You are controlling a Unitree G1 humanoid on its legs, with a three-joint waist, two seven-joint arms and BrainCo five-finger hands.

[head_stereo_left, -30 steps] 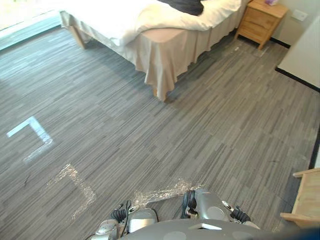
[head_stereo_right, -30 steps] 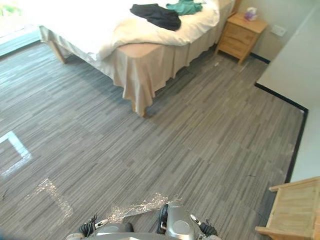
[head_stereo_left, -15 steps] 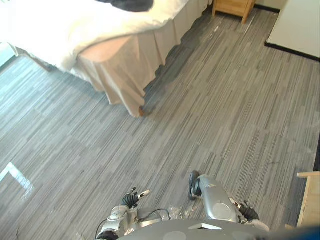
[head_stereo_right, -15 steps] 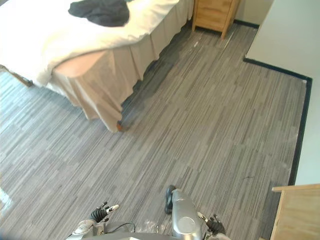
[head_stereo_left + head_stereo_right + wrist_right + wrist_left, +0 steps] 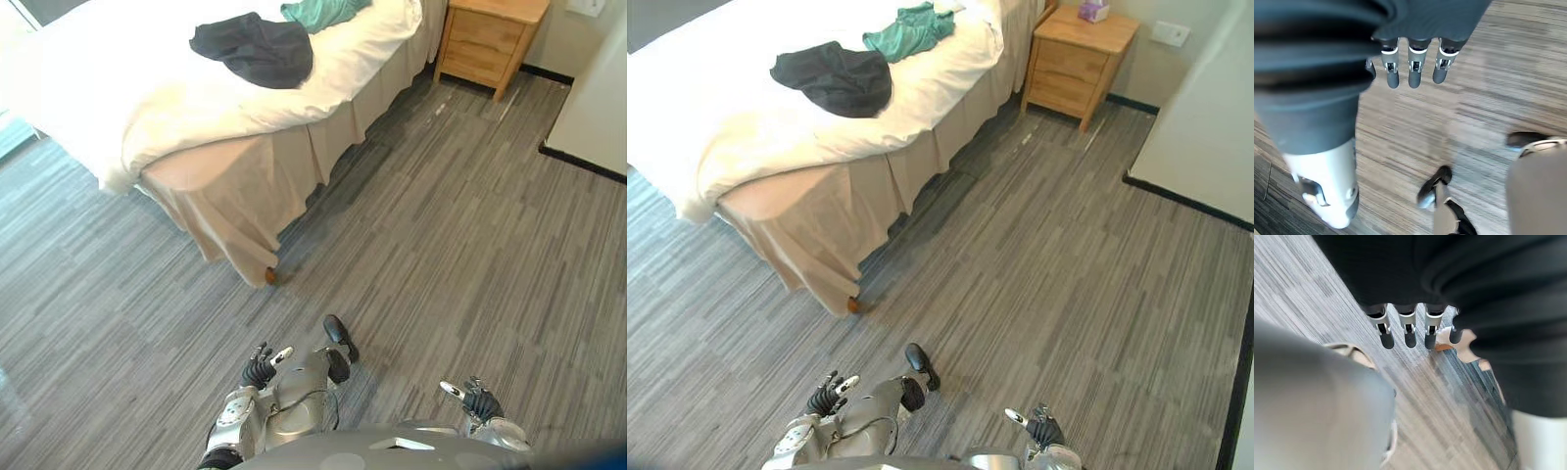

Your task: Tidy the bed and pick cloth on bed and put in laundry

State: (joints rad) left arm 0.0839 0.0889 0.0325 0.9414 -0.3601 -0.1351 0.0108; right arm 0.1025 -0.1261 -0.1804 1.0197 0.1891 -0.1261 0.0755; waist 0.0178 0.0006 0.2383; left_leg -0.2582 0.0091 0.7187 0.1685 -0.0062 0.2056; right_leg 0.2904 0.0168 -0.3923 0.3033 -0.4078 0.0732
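Silver left hand (image 5: 259, 370) and right hand (image 5: 477, 401) hanging low above grey floor (image 5: 470, 245), both loosely open, holding nothing

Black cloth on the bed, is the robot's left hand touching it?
Apart. Right eye view: left hand hangs over the floor, black cloth lies on the bed.

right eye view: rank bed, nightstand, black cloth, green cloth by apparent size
1. bed, by far the largest.
2. nightstand and black cloth: about alike, and the nightstand is farther off, so they are left unranked.
3. green cloth, the smallest.
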